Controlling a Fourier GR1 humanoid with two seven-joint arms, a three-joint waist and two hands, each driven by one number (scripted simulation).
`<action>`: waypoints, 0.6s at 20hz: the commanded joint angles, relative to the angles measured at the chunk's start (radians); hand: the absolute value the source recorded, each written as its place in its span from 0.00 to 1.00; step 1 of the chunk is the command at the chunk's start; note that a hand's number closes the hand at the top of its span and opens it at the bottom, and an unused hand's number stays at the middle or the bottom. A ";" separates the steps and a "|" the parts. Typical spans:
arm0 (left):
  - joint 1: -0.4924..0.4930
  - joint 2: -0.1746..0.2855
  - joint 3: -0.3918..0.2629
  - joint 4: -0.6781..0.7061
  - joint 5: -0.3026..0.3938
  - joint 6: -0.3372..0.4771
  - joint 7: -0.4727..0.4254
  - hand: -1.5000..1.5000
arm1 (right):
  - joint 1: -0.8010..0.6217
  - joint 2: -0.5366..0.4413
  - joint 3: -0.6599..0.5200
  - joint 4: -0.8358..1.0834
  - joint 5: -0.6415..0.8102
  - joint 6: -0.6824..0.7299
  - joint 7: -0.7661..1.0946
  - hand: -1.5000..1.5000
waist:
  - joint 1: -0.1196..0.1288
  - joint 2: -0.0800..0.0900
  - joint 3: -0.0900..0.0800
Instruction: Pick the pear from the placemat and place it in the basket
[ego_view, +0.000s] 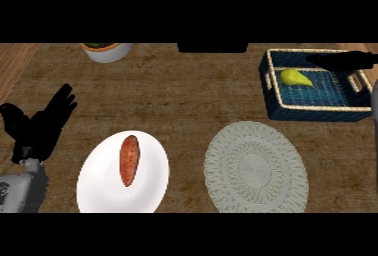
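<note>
The yellow-green pear (294, 77) lies inside the dark blue woven basket (317, 114) at the back right of the counter. My right hand (341, 60) hovers over the basket's far edge with its fingers stretched out to the left, open, just right of the pear and not touching it. The round pale woven placemat (255, 167) sits bare in front of the basket. At the left edge my left hand (40, 125) rests open with its fingers up.
A white oval plate (103, 187) with a reddish sweet potato (129, 160) on it lies left of the placemat. A white pot with a plant (108, 51) stands at the back left. A dark object (212, 47) sits at the back middle.
</note>
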 joint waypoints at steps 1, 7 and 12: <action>-0.064 -0.033 -0.026 0.051 -0.047 0.039 -0.014 0.50 | -0.048 0.014 -0.022 0.024 -0.065 -0.019 -0.015 0.00 | -0.007 0.000 0.000; -0.048 0.003 0.004 0.024 -0.022 0.012 0.006 0.50 | -0.054 -0.050 -0.241 0.040 -0.228 -0.068 0.037 0.00 | -0.016 -0.003 0.000; -0.015 -0.033 -0.011 -0.026 -0.021 0.038 0.047 0.50 | -0.022 -0.225 -0.406 0.138 -0.394 0.073 0.046 0.00 | -0.012 -0.004 0.001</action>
